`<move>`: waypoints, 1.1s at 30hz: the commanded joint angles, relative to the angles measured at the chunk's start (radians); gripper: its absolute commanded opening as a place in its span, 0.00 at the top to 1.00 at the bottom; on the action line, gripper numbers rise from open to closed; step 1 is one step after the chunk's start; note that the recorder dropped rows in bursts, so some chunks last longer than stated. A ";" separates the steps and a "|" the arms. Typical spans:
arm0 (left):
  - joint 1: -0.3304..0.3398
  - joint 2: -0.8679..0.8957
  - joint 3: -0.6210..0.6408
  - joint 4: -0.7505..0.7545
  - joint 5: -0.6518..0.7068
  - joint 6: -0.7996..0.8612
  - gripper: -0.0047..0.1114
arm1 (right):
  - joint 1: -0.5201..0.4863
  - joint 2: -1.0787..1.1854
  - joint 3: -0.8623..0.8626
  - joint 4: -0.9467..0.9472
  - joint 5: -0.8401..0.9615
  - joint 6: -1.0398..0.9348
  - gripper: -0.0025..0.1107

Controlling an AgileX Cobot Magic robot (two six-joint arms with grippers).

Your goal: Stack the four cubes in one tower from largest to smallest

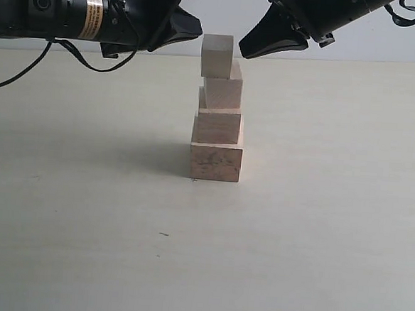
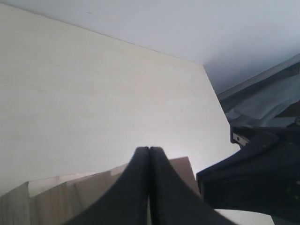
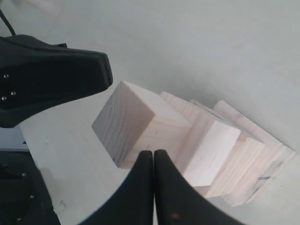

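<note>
Exterior view: the tower [image 1: 218, 121] is up, all four cubes on top of each other around the middle of the pale worktop [image 1: 331, 221]. The largest cube [image 1: 215, 163] sits lowest and the smallest cube [image 1: 216, 56] is on top. It's not super neat: the upper blocks sit a bit off-centre and twisted against each other. The left claw [image 1: 197, 29] hangs just beside the smallest cube on one side and the right claw [image 1: 245, 51] just beside it on the other. Can't tell from here whether either tip actually touches the wood.

Left wrist view: the left claw [image 2: 149, 157] is pinched fully together, fingers pressed flat against each other with nothing between them. Pale wood from the tower [image 2: 61, 197] shows right underneath the tips, and the right claw [image 2: 253, 183] is the dark shape off to the side.

Right wrist view: same deal. The right claw [image 3: 153, 159] is clamped together on nothing, its tips right next to the smallest cube [image 3: 138, 124]. The rest of the tower [image 3: 234, 154] steps away behind that cube, and the left claw [image 3: 61, 75] sits just across from it.
</note>
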 commanded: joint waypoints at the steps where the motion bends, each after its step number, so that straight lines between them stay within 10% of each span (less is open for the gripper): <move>1: -0.006 -0.008 -0.007 0.049 0.008 -0.005 0.96 | 0.001 -0.011 0.000 -0.003 -0.003 -0.025 0.98; 33: -0.081 -0.008 -0.054 0.021 -0.014 -0.005 0.96 | 0.001 -0.011 0.000 0.030 -0.002 -0.052 0.98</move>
